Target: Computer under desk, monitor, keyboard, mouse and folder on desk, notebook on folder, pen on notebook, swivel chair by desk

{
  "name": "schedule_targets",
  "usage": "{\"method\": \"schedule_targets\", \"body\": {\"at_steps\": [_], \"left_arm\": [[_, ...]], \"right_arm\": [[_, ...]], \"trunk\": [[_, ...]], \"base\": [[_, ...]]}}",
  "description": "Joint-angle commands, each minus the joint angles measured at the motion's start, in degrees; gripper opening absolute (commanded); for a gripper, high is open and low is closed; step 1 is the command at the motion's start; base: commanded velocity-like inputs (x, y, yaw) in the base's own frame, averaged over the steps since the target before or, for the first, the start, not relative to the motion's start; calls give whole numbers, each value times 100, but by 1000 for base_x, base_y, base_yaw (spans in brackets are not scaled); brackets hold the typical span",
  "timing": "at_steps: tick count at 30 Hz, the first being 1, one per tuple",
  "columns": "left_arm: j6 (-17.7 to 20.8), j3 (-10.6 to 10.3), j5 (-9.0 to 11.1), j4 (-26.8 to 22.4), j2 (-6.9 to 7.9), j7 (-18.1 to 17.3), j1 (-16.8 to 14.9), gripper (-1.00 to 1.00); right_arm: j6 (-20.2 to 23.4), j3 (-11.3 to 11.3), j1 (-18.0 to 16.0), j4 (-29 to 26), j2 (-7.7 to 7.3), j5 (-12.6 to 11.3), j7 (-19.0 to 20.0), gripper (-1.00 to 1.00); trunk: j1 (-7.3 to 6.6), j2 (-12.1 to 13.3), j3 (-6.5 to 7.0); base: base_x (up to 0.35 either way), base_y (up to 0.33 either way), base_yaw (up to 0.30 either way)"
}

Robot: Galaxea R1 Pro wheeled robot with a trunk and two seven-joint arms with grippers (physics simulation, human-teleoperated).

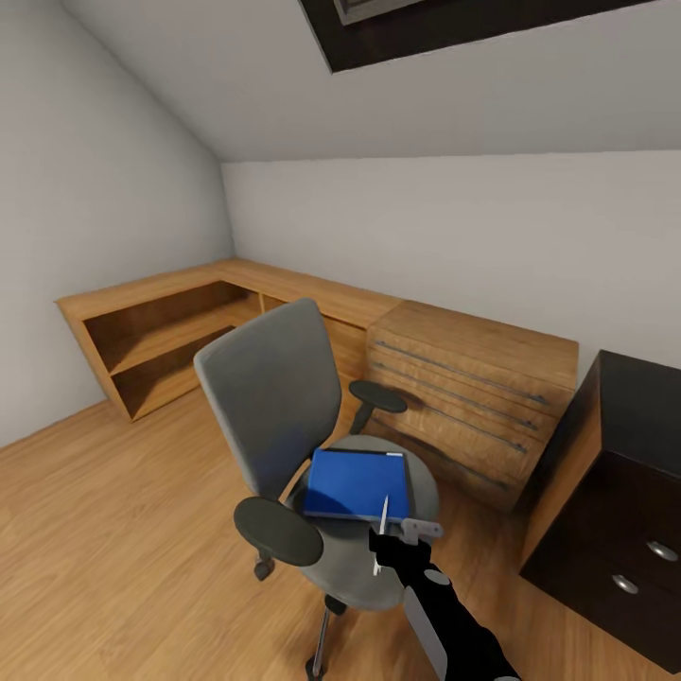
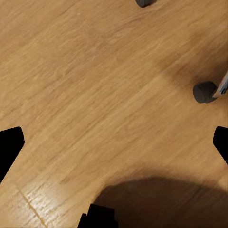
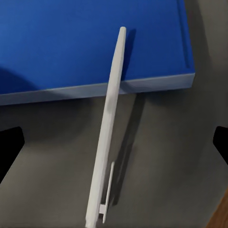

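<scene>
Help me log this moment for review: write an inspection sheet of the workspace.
Surface: swivel chair seat carries the folder and pen; the desk drawer unit stands at the right.
Job's things: folder flat on the seat; pen has its tip over the folder's edge and the rest over the seat.
Clutter: nothing seen.
Grippers: right tool open, fingers either side of the pen; left tool open over the floor, near a castor.
Cables: nothing seen.
Surroundings: wooden dresser, low wooden shelf, sloped pale walls.
</scene>
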Motion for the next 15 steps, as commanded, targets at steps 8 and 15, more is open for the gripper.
{"method": "schedule_targets", "body": {"at_steps": [8, 15], "left_arm": [[-11, -48, 42, -2, 1, 4, -2, 100], [-11, -48, 50, 0, 1, -3, -2, 100]], "right_arm": [[-40, -10, -3, -11, 0, -37, 41, 100], [-51, -15, -3, -11, 0, -36, 102, 100]], "trunk": [[-1, -2, -5], [-1, -2, -5]], "base": [[0, 0, 0], [0, 0, 0]]}}
